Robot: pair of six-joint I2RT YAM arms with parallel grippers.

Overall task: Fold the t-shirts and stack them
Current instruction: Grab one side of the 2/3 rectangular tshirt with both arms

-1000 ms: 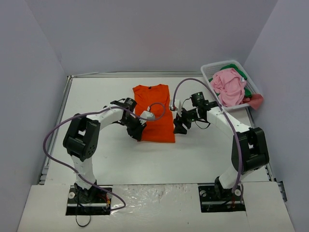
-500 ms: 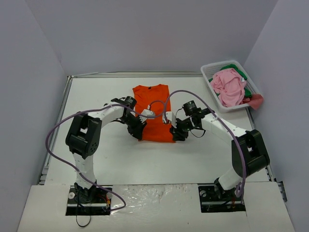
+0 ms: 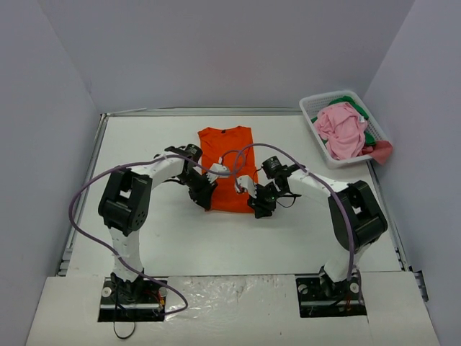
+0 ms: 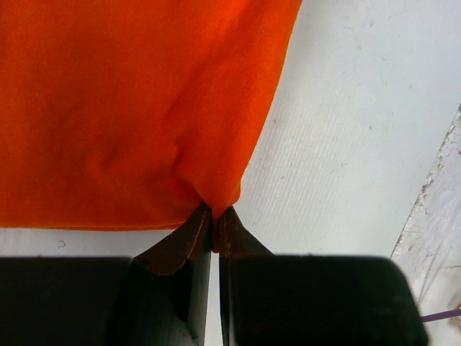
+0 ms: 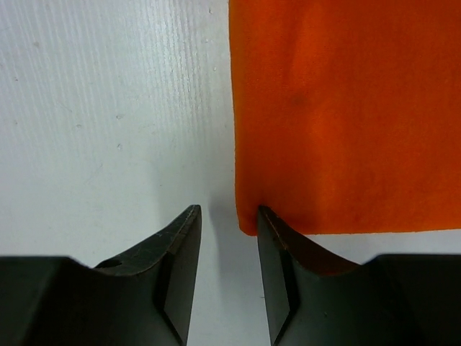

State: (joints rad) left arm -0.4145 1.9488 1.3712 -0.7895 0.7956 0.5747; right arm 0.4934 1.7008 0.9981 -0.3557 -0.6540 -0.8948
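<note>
The orange t-shirt [image 3: 229, 162] lies flat mid-table as a narrow rectangle, collar at the far end. My left gripper [image 3: 207, 200] is shut on its near-left corner; the left wrist view shows the cloth [image 4: 130, 108] pinched and bunched between the fingertips [image 4: 215, 220]. My right gripper [image 3: 258, 207] is open at the near-right corner. In the right wrist view [image 5: 229, 216] one finger [image 5: 277, 241] touches the corner of the shirt [image 5: 346, 108] and the other rests over bare table. The pink t-shirt [image 3: 342, 130] and the green one [image 3: 369, 135] are heaped in the basket.
The white slotted basket [image 3: 310, 109] stands at the far right by the wall, with a reddish cloth [image 3: 382, 151] hanging over its near edge. Grey walls close in the table on three sides. Purple cables loop over both arms.
My right arm has swung left and nearer, bringing its open gripper to the shirt's near-right corner. My left gripper has stayed shut on the near-left corner.
</note>
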